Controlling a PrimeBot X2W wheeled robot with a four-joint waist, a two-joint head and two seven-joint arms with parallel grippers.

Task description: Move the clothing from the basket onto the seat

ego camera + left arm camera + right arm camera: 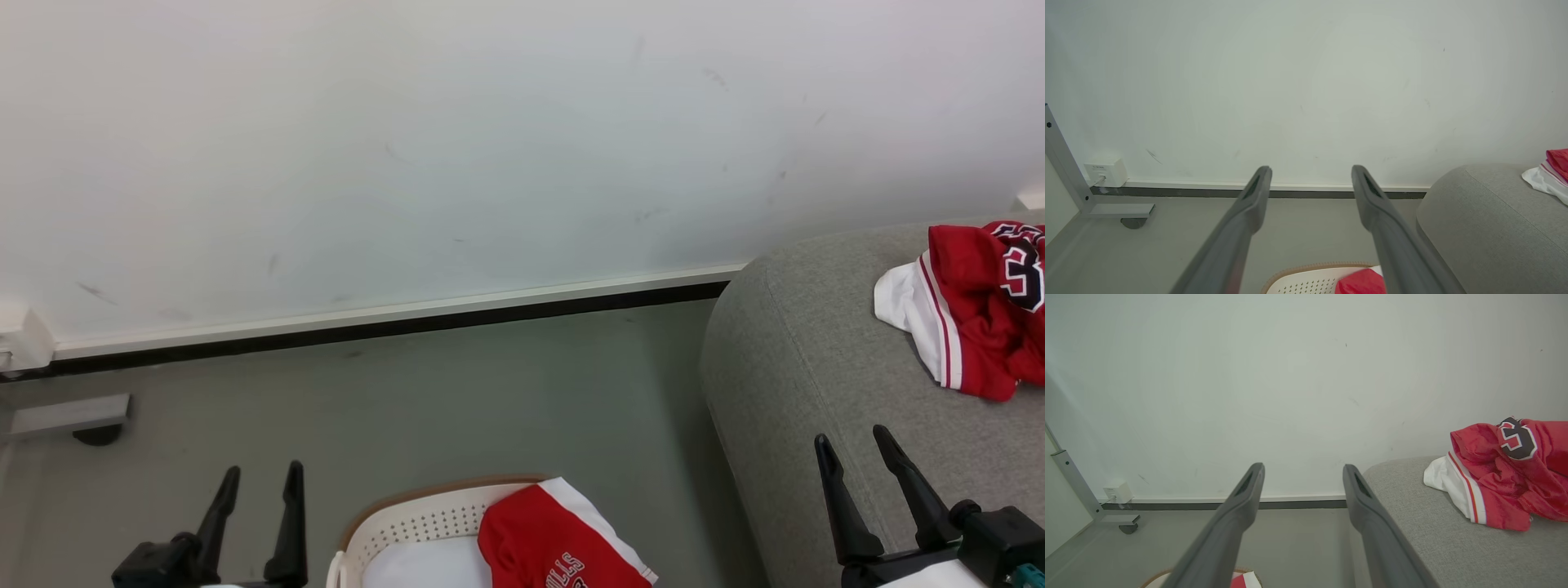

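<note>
One red garment (pixel 984 306) with white trim and a black number lies crumpled on the light-grey seat (pixel 800 359) at the right; the right wrist view shows this garment (pixel 1502 477) on the seat (pixel 1412 522) too. A second red piece (pixel 555 543) with "ULLS" lettering hangs over the rim of the cream basket (pixel 408 523) at the bottom centre. My left gripper (pixel 259 474) stands open at the lower left, beside the basket and holding nothing. My right gripper (pixel 853 437) is open over the seat's front edge, short of the garment. In the left wrist view the basket (pixel 1306 281) and red cloth (pixel 1361 281) peek in below.
A white wall with a dark skirting (pixel 392 322) runs behind a grey floor (pixel 490 392). A grey metal frame foot with a caster (pixel 69 416) and a white wall box (pixel 1106 171) stand at the far left. Open floor lies between basket and wall.
</note>
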